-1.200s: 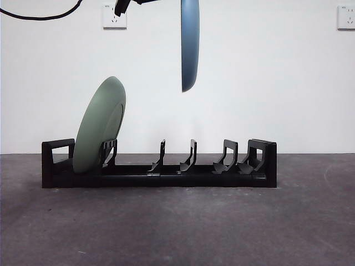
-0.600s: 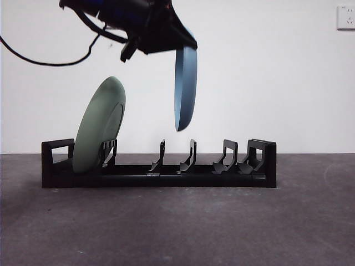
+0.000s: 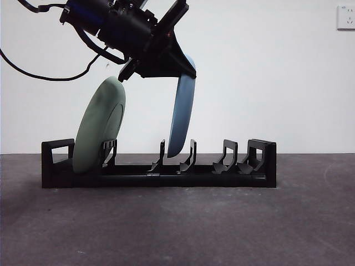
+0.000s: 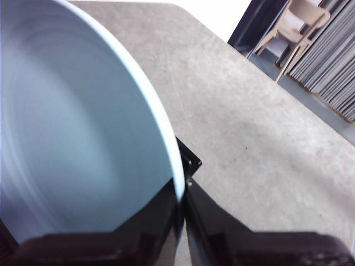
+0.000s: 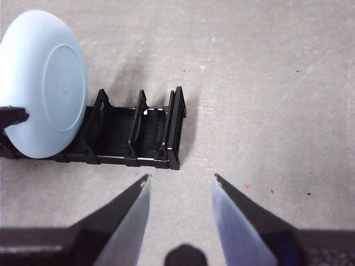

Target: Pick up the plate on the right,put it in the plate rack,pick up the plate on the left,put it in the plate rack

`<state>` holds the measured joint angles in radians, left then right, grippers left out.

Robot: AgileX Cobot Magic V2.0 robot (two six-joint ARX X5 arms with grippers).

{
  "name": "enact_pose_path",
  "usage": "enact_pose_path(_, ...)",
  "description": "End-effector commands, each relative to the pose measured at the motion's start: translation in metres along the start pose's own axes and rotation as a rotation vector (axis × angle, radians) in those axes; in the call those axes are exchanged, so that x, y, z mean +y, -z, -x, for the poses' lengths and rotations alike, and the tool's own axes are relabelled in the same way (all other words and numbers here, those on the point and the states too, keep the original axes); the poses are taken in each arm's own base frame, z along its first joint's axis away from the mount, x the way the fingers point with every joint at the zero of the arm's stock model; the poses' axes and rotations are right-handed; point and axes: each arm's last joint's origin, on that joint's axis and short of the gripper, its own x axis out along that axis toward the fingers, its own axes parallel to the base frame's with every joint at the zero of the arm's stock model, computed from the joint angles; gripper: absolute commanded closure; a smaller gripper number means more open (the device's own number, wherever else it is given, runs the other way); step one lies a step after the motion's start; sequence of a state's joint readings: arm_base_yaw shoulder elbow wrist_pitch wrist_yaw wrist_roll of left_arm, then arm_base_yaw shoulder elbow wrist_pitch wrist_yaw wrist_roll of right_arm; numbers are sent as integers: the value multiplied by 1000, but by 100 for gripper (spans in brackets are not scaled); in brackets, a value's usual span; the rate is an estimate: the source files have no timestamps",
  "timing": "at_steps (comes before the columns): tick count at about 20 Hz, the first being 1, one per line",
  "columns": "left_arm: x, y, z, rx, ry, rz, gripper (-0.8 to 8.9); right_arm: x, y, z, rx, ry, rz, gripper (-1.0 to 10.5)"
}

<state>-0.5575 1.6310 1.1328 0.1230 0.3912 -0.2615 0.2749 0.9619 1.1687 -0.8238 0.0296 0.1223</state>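
Note:
The plate rack (image 3: 260, 164) lies across the middle of the table. A green plate (image 3: 100, 127) leans in its left end slot. My left gripper (image 3: 183, 71) comes down from the upper left, shut on the top rim of a light blue plate (image 3: 181, 116). That plate stands nearly upright, its lower edge dipping between the two middle pairs of prongs. The left wrist view shows the blue plate (image 4: 83, 138) pinched between my left gripper's (image 4: 182, 191) jaws. My right gripper (image 5: 180, 185) hovers open and empty above the table, beside the rack's (image 5: 150, 136) right end, with the blue plate (image 5: 47, 113) in sight.
A black cable (image 3: 44, 76) hangs behind the left arm. A wall socket (image 3: 345, 16) sits at the upper right. The rack's two right slots (image 3: 230, 158) hold nothing. A chair (image 4: 299, 22) stands beyond the table's edge.
The left arm has come down into the front view, carrying the blue plate from high above the rack until its lower edge is between the middle prongs. The green plate has not moved.

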Motion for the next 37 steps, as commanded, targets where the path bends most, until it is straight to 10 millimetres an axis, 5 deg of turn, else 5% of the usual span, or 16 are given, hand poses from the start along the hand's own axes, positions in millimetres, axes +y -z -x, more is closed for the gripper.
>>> enact_pose_path(1,1,6,-6,14,4,-28,822,0,0,0,-1,2,0,760)
enact_pose_path(10,6,22,-21,73,-48,-9,812,0,0,0,0,-1,0,760)
enact_pose_path(14,6,25,-21,101,-44,0,574,0,0,0,0,-1,0,761)
enact_pose_path(19,-2,20,-11,123,18,-20,560,0,0,0,1,-2,0,760)
enact_pose_path(22,-22,3,14,84,50,-100,560,0,0,0,1,-4,1,761)
enact_pose_path(26,-52,-21,74,18,9,-238,561,1,0,0,3,-16,11,761)
enact_pose_path(29,-66,-27,128,-19,-246,-285,564,3,1,0,11,-104,49,763)
enact_pose_path(32,-70,-24,167,-7,-493,-310,573,3,1,0,10,-102,85,909)
enact_pose_path(34,-70,-19,182,42,-537,-348,819,3,1,0,10,-102,89,958)
enact_pose_path(37,-66,-13,189,114,-562,-342,821,3,2,2,-8,-104,92,958)
